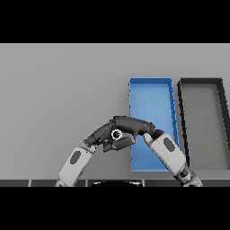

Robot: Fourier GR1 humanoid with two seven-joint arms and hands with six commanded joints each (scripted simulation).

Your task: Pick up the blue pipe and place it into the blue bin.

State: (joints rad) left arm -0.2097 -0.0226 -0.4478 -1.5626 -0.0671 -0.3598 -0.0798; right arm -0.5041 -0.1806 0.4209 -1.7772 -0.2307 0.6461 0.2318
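Observation:
My two hands meet just left of the blue bin (152, 99), near the middle of its left side. Between them shows the round, pale-rimmed end of the pipe (117, 134); it looks dark here and the rest of it is hidden. My left hand (101, 134) reaches in from the lower left, fingers curled against the pipe. My right hand (135, 125) comes across the bin's front part, its fingers lying over the pipe and its thumb (124, 143) under it. The pipe is held above the table, outside the bin.
A dark grey bin (182, 117) stands right beside the blue one on its right. My right forearm (168, 152) covers the blue bin's front right part. Bare grey table stretches to the left and behind.

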